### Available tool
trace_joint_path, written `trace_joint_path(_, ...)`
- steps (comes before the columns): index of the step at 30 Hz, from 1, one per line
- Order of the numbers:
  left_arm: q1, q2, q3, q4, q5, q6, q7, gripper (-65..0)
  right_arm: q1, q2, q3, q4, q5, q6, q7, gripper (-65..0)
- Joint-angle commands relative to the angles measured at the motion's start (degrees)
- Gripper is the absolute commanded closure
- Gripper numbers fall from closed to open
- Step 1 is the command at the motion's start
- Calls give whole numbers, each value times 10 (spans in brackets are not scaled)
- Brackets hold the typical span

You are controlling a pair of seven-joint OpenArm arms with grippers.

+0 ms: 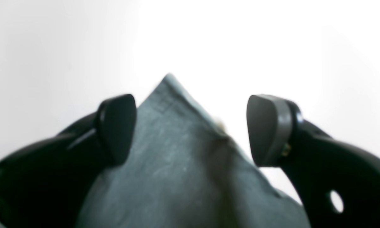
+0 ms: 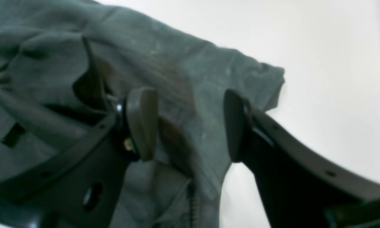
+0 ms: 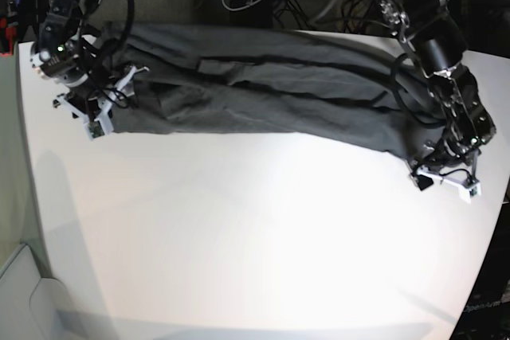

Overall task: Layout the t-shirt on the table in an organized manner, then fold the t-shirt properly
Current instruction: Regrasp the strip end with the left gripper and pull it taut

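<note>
Table (image 3: 239, 236): white, smooth, matte, wide, edges slightly curved.

Shirt (image 3: 263, 89): dark grey cotton, soft, wrinkled, bunched in long band across far part of table, between both arms.

Left gripper (image 1: 191, 129): black, rounded pads, jaws apart; pointed shirt corner lies between pads, not clamped.

Right gripper (image 2: 190, 125): black, jaws apart over crumpled shirt end near sleeve; cloth lies under pads, not pinched.
</note>
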Motion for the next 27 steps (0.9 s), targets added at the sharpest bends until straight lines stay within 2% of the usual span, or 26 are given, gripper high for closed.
trace_joint_path(1,-17,-8,1,-1,-6,-3,-21,-531,5,4,1,9,6,0,11,-340)
trace_joint_path(11,-39,-9,1,-88,-6,-3,-72,-520,5,11,1,9,6,0,11,-340)
trace_joint_path(13,-39,-9,1,-90,-6,-3,-72,-455,5,15,1,9,6,0,11,-340)
trace_joint_path(18,-39,-9,1,-90,-6,-3,-72,-123,15,17,4,8,6,0,10,-340)
trace_joint_path(20,-39,-9,0,-87,-9,-3,-72,-29,17,17,4,2,6,0,9,-340)
trace_joint_path(22,-39,-9,-1,-85,-9,-3,-67,0,18,17,4,-9,6,0,10,-340)
trace_joint_path(27,-36,-9,-2,-65,-10,-3,-66,-2,25,17,4,-34,6,0,11,-340)
